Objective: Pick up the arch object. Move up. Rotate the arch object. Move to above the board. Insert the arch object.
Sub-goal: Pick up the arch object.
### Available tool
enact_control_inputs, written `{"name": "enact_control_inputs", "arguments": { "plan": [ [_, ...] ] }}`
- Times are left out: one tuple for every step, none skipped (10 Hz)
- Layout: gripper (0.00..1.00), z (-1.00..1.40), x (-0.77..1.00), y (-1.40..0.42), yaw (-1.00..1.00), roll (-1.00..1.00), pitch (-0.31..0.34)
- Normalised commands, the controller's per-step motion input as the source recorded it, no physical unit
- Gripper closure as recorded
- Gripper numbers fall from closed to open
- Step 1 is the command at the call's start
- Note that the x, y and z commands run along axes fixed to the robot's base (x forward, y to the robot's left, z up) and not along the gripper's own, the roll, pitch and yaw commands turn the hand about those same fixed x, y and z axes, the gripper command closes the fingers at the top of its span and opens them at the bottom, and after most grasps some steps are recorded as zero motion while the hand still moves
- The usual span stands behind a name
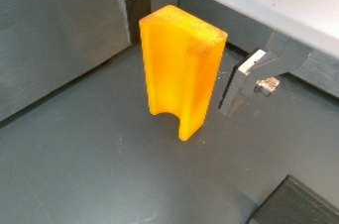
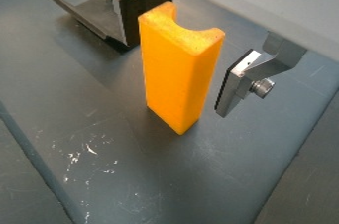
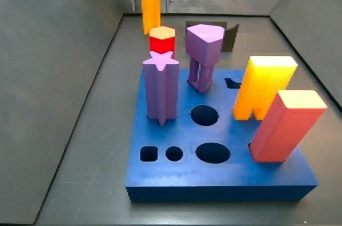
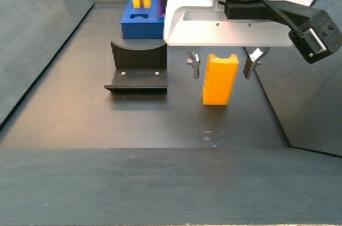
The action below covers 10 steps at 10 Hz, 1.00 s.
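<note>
Claw point(image 1: 185, 35) wide open round upright arch object point(image 1: 181, 69), 2 fingers point(image 1: 248, 64) apart from it.

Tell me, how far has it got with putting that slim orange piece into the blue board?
Nothing looks finished yet. In hand: the gripper is lowered around the arch object, which stands upright on the dark floor; in both wrist views the fingers flank it with gaps, so it is not yet clamped. Left: closing, lifting, rotating, carrying it to the board and inserting it.
</note>
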Motion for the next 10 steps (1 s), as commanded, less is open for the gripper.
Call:
{"name": "enact_control_inputs", "arguments": {
  "plan": [
    [0.0,-0.01,0.0,0.0,0.0,-0.08,0.0],
    [0.0,0.0,0.0,0.0,0.0,0.0,0.0],
    [1.0,0.0,0.0,0.0,0.0,0.0,0.0],
    [1.0,0.0,0.0,0.0,0.0,0.0,0.0],
    [1.0,0.0,0.0,0.0,0.0,0.0,0.0],
    [1.0,0.0,0.0,0.0,0.0,0.0,0.0],
    [1.0,0.0,0.0,0.0,0.0,0.0,0.0],
    [1.0,0.0,0.0,0.0,0.0,0.0,0.0],
    [1.0,0.0,0.0,0.0,0.0,0.0,0.0],
    [1.0,0.0,0.0,0.0,0.0,0.0,0.0]
  ]
}}
